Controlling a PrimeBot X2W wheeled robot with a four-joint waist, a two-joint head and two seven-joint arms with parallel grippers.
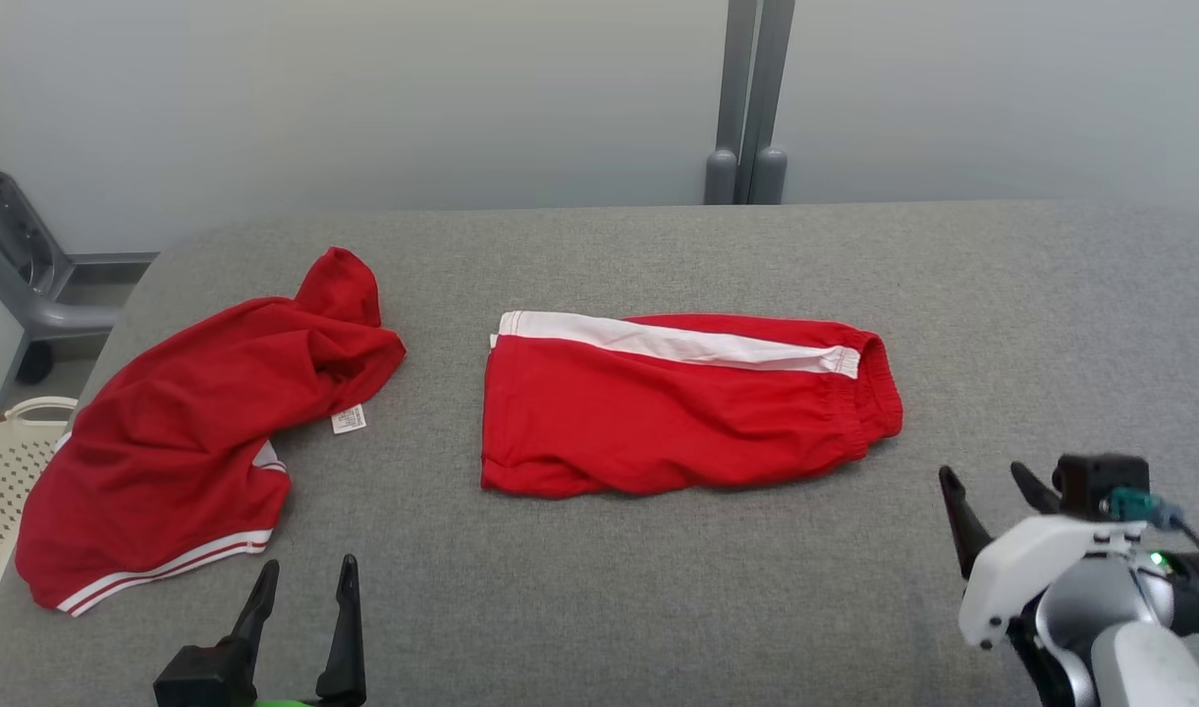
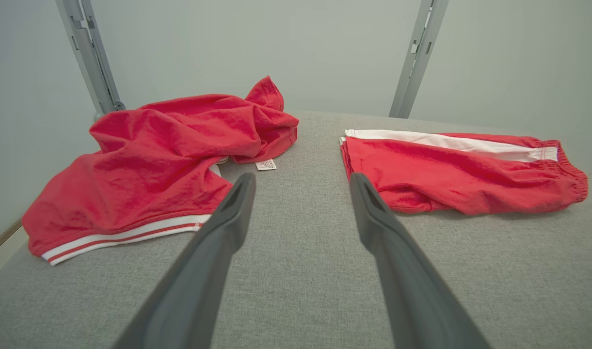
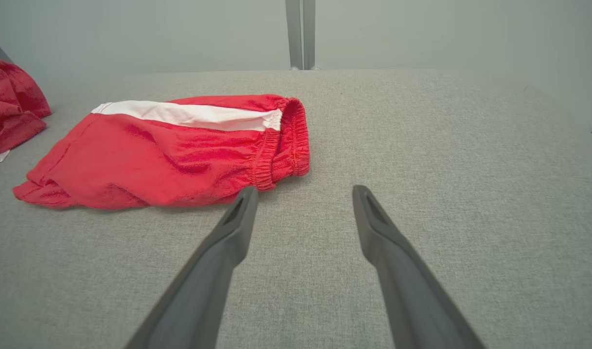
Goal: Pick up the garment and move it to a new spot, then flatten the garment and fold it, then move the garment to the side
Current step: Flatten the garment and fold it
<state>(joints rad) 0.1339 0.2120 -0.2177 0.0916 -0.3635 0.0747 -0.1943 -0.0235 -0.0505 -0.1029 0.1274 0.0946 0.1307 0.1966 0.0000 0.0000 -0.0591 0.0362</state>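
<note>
A crumpled red garment (image 1: 177, 432) with white-striped hem and a white label lies at the table's left, also in the left wrist view (image 2: 160, 165). Red shorts (image 1: 678, 403) with a white side stripe lie folded flat in the middle, waistband to the right (image 3: 169, 155). My left gripper (image 1: 308, 565) stands open near the front edge, just right of the crumpled garment's hem, touching nothing (image 2: 301, 177). My right gripper (image 1: 982, 471) is open at the front right, a little short of the shorts' waistband, with bare cloth between its fingers (image 3: 304, 189).
The grey padded table (image 1: 658, 589) has bare room at the right and front. A pale perforated basket (image 1: 0, 462) stands off the left edge. Grey metal posts (image 1: 748, 108) rise behind the table, with a grey frame (image 1: 20, 265) at the far left.
</note>
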